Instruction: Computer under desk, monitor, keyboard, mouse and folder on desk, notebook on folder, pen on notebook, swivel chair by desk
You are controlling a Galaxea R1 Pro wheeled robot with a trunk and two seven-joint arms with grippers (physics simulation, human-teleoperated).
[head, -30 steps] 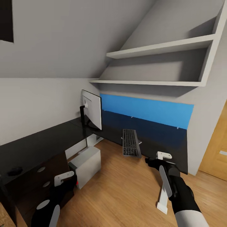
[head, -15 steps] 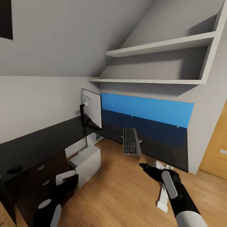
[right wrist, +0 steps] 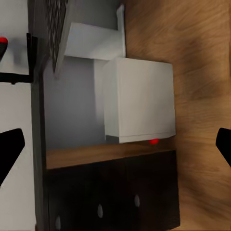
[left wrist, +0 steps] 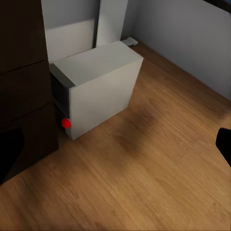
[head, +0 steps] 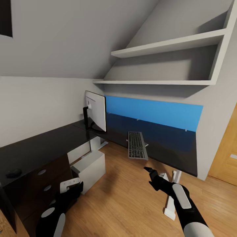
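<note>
1. I see the black worktop [head: 39,148] running in an L along two grey walls, with a blue back panel [head: 154,113] behind the far part.
2. The monitor [head: 96,111] stands upright on the worktop in the corner, with its pale back turned to me.
3. The keyboard [head: 137,145] lies flat on the worktop to the right of the monitor, a little apart from it. Its near end sticks out over the worktop's edge.
4. The small black mouse [head: 13,172] sits on the worktop far to the left, well apart from the keyboard.
5. The computer [head: 89,167] stands on the wood floor [head: 125,200], just beside the dark drawers [head: 42,184] and partly under the worktop. Its red button [left wrist: 66,123] faces the left arm's camera.
6. My left end effector [head: 70,186] hangs low in front of the drawers. It holds nothing, but I cannot tell how wide it is.
7. My right end effector [head: 148,171] hangs above the floor below the keyboard. Its fingers are spread wide with nothing between them.
8. Two white shelves [head: 164,62] sit high above the worktop.
</note>
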